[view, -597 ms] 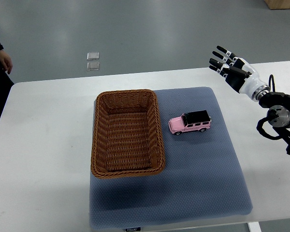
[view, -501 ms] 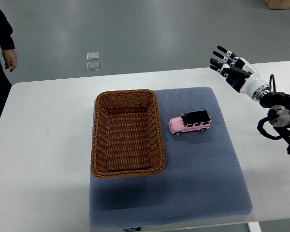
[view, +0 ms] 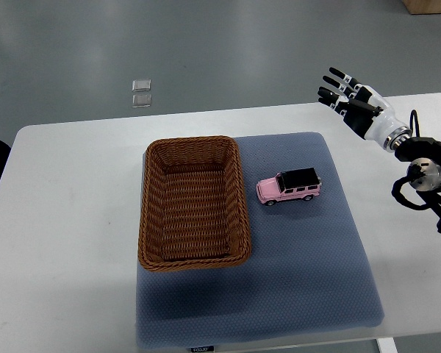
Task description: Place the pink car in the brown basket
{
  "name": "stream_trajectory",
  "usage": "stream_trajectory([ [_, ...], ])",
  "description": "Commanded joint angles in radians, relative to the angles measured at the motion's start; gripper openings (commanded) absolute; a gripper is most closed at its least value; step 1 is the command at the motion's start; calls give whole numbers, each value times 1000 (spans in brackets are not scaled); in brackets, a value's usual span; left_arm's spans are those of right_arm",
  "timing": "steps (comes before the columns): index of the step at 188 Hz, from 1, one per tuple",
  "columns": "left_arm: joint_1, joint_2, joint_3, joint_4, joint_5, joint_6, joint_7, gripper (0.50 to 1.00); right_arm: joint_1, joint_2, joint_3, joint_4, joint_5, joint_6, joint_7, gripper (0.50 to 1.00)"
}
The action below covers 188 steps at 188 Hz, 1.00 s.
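The basket (view: 194,204) is woven brown wicker, ribbed and rough. The car (view: 289,186) looks like glossy pink plastic with a black roof, on a matt blue-grey mat (view: 309,272) with a fine dimpled texture. The counter (view: 66,243) is smooth matt white; the hand (view: 353,103) looks like hard black and white plastic.

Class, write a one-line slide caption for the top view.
Right hand open above the table's far edge; pink car on the blue mat beside the empty brown basket.
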Motion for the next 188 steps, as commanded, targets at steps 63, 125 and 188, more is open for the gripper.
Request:
stream_trajectory([
  [63, 0, 0, -1, 3, 0, 1, 0, 1000, 3, -2, -1, 1, -45, 8, 0, 915],
  [125, 0, 0, -1, 5, 0, 0, 0, 1000, 3, -21, -1, 1, -100, 21, 0, 915],
  [188, 0, 0, -1, 9, 0, 0, 0, 1000, 9, -43, -1, 31, -204, 20, 2, 913],
])
